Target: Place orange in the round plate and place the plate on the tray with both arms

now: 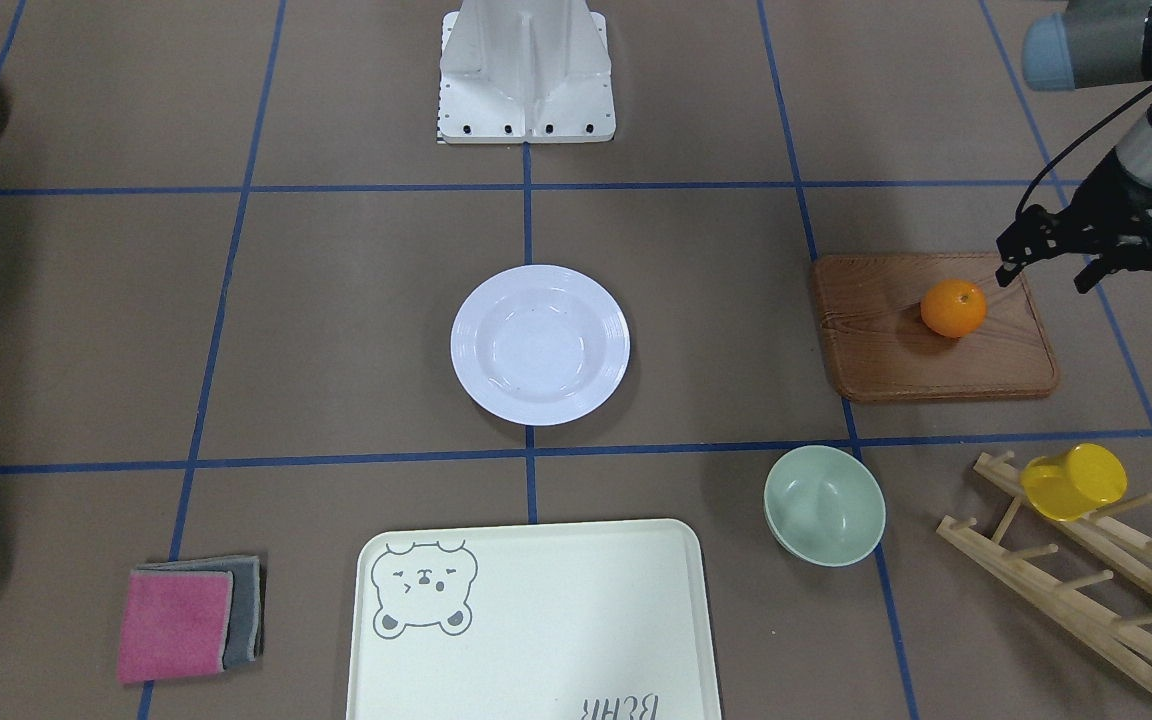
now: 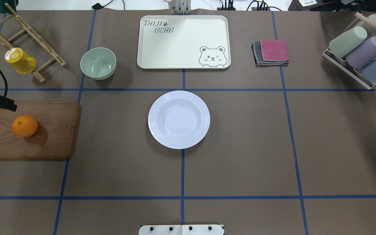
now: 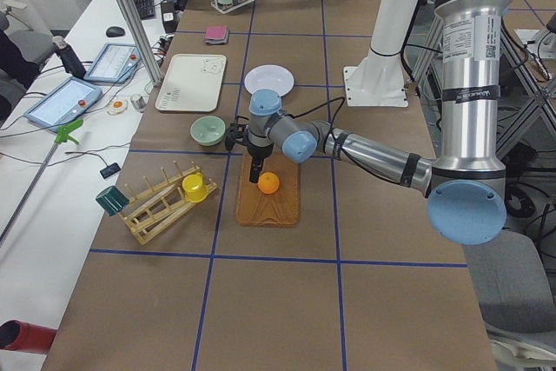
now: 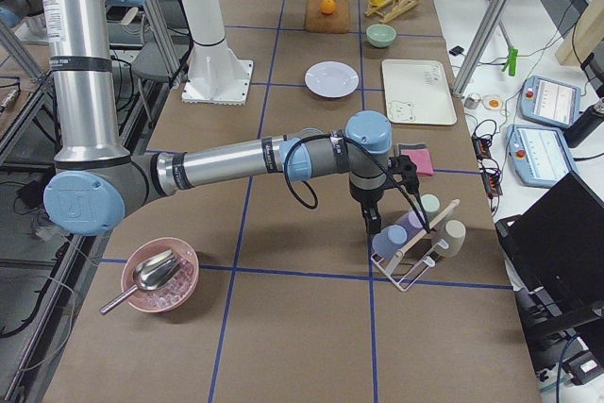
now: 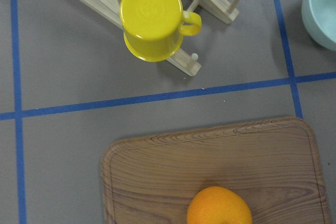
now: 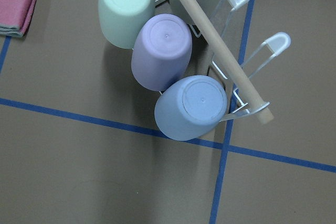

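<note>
**Left gripper open over the orange**

The orange (image 1: 953, 308) sits on the wooden board (image 1: 886, 350), just beside and below the left gripper (image 1: 1046, 272), whose jaws stand apart and empty. The left arm stretches out low, wrist pointing down. The plate (image 1: 540, 345) lies mid-tabletop, apart from the tray (image 1: 536, 620). The right gripper (image 4: 371, 224) hangs by the cup rack (image 4: 415, 247); it is open.

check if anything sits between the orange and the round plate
Nothing visible does. The orange sits on the wooden board, with only table from there to the round plate. The green bowl stands off that line, nearer the tray.
</note>
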Robot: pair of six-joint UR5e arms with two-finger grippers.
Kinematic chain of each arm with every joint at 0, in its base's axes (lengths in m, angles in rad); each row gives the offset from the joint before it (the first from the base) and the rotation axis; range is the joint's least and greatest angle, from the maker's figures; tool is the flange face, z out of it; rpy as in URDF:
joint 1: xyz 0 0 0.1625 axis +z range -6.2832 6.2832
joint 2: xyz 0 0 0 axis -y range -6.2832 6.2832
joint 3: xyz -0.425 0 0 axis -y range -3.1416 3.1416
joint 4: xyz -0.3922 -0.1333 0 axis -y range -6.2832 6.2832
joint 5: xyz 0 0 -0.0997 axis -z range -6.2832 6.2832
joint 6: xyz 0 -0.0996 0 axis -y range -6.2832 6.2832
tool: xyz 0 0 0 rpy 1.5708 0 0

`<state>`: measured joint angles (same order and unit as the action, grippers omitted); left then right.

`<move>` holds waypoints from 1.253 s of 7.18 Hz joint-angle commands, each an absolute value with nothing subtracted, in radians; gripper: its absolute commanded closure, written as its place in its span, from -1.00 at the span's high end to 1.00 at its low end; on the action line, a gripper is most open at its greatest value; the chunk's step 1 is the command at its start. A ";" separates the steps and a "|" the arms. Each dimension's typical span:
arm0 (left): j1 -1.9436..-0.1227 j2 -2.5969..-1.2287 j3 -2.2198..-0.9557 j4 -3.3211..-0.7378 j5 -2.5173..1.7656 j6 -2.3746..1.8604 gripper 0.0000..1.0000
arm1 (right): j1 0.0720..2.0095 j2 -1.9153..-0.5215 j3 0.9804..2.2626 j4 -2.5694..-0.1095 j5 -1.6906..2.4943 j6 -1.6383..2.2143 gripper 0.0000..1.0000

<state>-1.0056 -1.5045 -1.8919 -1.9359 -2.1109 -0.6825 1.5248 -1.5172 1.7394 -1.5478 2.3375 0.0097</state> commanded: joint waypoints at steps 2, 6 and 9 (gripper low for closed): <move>-0.916 -1.511 -1.841 -1.992 -2.059 -0.701 0.98 | 1.525 -1.522 1.738 -1.548 2.336 0.011 1.00; -0.900 -1.532 -1.698 -2.186 -2.078 -0.741 0.98 | 1.525 -1.522 1.740 -1.546 2.335 0.009 1.00; -0.873 -1.526 -1.694 -2.204 -2.083 -0.762 0.97 | 1.525 -1.522 1.738 -1.546 2.332 0.009 1.00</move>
